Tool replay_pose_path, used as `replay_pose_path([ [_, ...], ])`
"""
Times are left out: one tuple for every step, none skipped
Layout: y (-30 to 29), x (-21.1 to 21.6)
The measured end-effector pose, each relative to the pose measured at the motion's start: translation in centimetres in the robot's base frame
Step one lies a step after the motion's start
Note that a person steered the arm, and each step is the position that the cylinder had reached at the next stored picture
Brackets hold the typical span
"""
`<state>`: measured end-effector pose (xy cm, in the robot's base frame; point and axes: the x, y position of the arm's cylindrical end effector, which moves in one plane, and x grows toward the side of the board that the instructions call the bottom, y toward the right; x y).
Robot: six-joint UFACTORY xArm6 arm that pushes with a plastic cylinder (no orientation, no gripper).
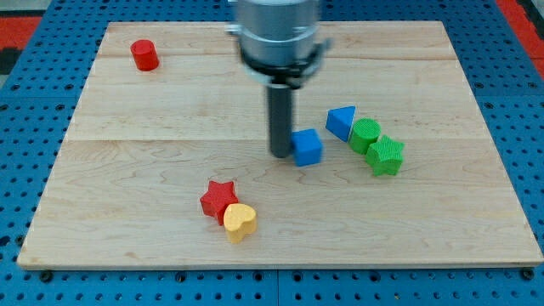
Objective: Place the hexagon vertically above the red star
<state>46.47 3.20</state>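
My tip (pixel 280 154) rests on the bench (pixel 153 170), touching the blue cube's (pixel 308 147) left side; there is no claw, only the rod. From the cube, the green hexagon (pixel 365 135) sits right, past a blue triangle (pixel 342 122), touching a green star (pixel 387 155). The red star (pixel 218 199) lies lower left, against a yellow heart (pixel 240 222). A red cylinder (pixel 144 55) stands far upper left.

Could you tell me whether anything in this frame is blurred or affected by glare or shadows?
In the camera view, the arm's grey housing at the top looks soft; my tip, left of the blue cube, is soft too; lighting is even, shadows faint, no strong glare on the board.
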Motion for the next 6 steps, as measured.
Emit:
replay_pose_path([
  [3.5,-0.1],
  [-4.3,-6.8],
  [-0.5,-15.2],
  [-0.4,-20.4],
  [-9.8,-22.2],
  [-13.4,-19.9],
])
